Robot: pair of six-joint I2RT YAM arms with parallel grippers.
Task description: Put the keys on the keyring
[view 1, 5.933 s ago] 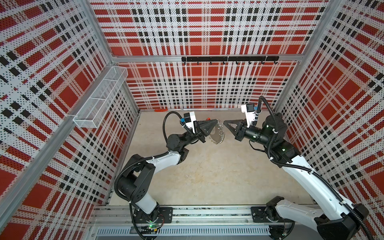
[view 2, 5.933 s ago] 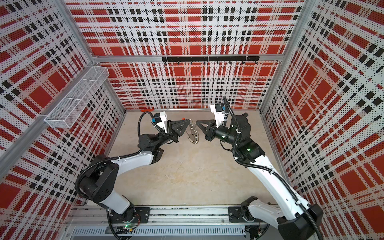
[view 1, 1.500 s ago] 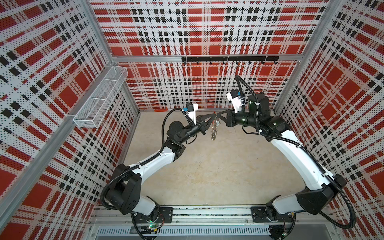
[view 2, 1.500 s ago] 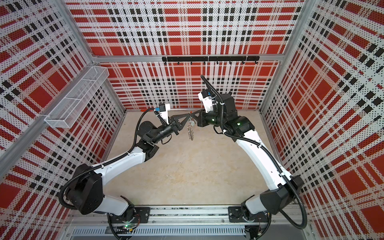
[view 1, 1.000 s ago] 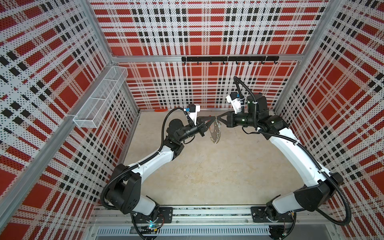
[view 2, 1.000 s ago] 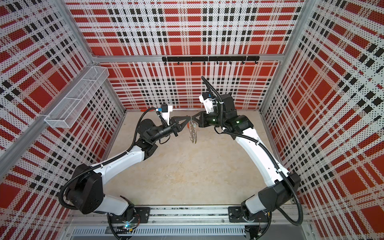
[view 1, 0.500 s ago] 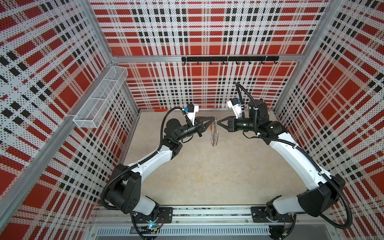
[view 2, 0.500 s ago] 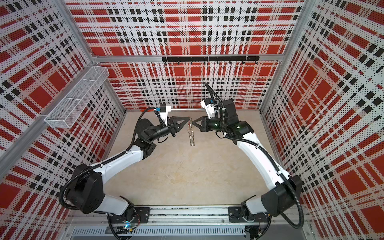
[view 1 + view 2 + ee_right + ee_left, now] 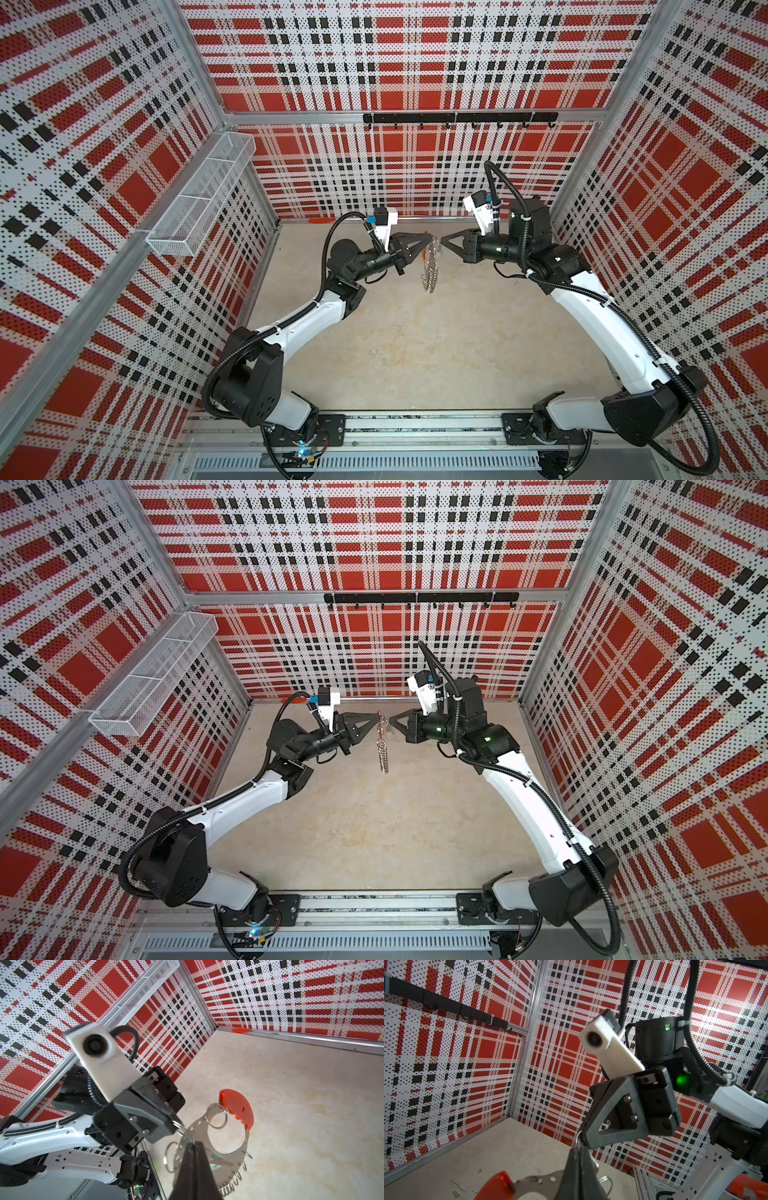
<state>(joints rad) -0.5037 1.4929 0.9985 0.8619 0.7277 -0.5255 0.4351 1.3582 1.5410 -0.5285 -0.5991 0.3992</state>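
Now the left gripper is clamped tight on the top edge of the keyring, which dangles in mid-air. Just beside the keyring, the right gripper pinches the keys at its rim.

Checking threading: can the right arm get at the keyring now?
Likely yes: the left end effector holds the keyring aloft, and the right end effector, seemingly gripping the keys, sits at its rim, unobstructed.
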